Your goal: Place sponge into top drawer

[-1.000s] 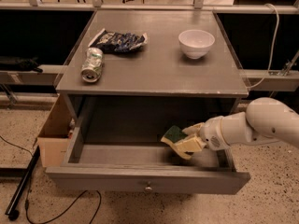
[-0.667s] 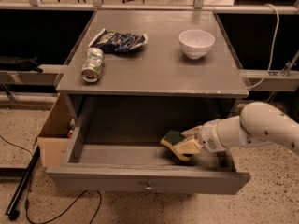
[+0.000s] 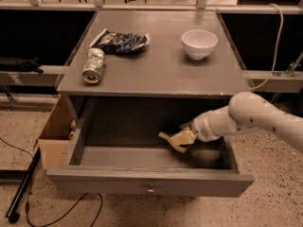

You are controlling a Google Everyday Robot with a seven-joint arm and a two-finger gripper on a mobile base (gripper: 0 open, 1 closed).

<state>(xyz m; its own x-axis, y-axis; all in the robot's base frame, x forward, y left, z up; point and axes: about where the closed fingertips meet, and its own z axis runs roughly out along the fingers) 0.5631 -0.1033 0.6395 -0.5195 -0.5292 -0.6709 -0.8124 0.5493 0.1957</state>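
- Camera view: my gripper (image 3: 182,139) sits inside the open top drawer (image 3: 147,181), clamped on the sponge (image 3: 170,137) at its tip.
- Placing step, I judge: next, release, then withdraw clear of the bench (image 3: 161,72) edge above the gripper.

A speckled floor (image 3: 277,197) is lying under the grey worktop (image 3: 156,70); a cardboard box (image 3: 54,148) is standing close beside it. The pincer (image 3: 177,141) is hanging inside the open top drawer (image 3: 109,183).

— Top drawer (image 3: 142,186)?
— Grey wood, wide and shallow, round metal knob at centre, pulled open.
— Sponge (image 3: 171,132)?
— Pale yellow, dark green top, tilted, at the tip of the gripper (image 3: 174,141), inside the drawer, right of centre.
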